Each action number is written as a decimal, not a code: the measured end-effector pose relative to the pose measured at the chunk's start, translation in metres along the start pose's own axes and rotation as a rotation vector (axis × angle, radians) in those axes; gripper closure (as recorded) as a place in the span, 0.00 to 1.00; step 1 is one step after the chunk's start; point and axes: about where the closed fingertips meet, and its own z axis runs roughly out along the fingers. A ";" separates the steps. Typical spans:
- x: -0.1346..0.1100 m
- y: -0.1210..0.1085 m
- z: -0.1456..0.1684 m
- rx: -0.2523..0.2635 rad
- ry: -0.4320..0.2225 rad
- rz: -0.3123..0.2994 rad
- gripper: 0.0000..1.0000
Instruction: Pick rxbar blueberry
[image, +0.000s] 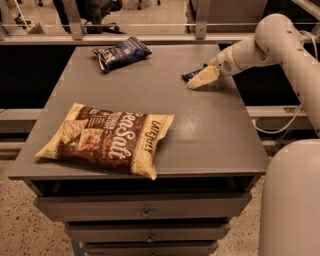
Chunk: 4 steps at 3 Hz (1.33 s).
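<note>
rxbar blueberry (191, 75) lies flat near the far right edge of the grey table (210, 135). only a dark sliver of it shows, because the gripper (196, 83) sits right over its near side. the arm (272, 40) reaches in from the right, with the gripper angled down and to the left. its tip is low against the tabletop and touching or almost touching the wrapper; you cannot tell which from this view. you also cannot tell whether the gripper is spread, pressed together, or already pinching the bar, so treat the grasp as unconfirmed.

by my reading you are at the grasp step: the approach looks done and the bar is not yet off the table. the next move calls for a firm closure across the narrow width of the wrapper, then a slow, straight lift. the bar is thin and flat, so a shallow bite may slide off it or only push it toward the far edge. get the tip low enough first.

the dark blue snack bag (121, 52) at the far left and the big sea salt chip bag (107, 137) at the front left are both well apart from the gripper, so neither crowds your pick.
</note>
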 end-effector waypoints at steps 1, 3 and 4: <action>-0.004 0.000 -0.004 0.000 0.000 0.000 0.80; -0.007 0.000 -0.006 0.000 0.000 0.000 1.00; -0.008 0.000 -0.007 0.000 0.000 0.000 1.00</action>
